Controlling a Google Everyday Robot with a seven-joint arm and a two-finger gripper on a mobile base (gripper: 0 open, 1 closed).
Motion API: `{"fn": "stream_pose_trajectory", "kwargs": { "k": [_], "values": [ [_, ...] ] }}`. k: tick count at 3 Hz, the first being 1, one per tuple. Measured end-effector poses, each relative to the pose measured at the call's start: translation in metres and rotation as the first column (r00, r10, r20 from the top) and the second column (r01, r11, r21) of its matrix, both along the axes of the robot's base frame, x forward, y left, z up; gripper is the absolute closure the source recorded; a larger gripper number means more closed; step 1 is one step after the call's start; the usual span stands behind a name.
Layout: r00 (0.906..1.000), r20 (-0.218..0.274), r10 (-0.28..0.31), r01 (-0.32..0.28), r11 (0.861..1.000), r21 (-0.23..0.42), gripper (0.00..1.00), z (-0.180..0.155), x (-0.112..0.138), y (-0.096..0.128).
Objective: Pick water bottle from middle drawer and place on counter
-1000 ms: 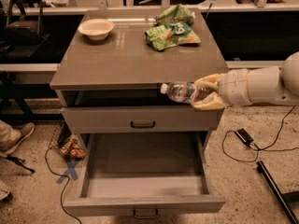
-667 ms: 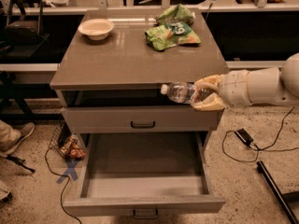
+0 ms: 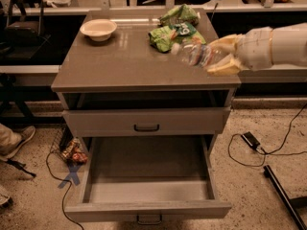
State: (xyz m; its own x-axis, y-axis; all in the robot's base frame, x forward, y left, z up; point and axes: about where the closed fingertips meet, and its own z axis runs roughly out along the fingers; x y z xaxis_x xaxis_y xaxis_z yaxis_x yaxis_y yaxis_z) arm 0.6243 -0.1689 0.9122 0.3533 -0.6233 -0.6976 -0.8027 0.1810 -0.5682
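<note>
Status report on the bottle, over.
Gripper shut on small clear plastic water bottle, held above grey-brown counter. Not yet set down. Green snack bags just behind it.
</note>
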Motion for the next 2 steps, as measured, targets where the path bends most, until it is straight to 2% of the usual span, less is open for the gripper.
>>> {"fn": "stream_pose_trajectory", "kwargs": {
  "k": [1,2],
  "values": [
    [0.9986,-0.053,-0.004,0.006,0.999,0.035,1.0,0.019,0.033,0.01],
    [0.9872,-0.158,-0.017,0.025,0.999,0.045,1.0,0.005,0.066,0.035]
  ]
}}
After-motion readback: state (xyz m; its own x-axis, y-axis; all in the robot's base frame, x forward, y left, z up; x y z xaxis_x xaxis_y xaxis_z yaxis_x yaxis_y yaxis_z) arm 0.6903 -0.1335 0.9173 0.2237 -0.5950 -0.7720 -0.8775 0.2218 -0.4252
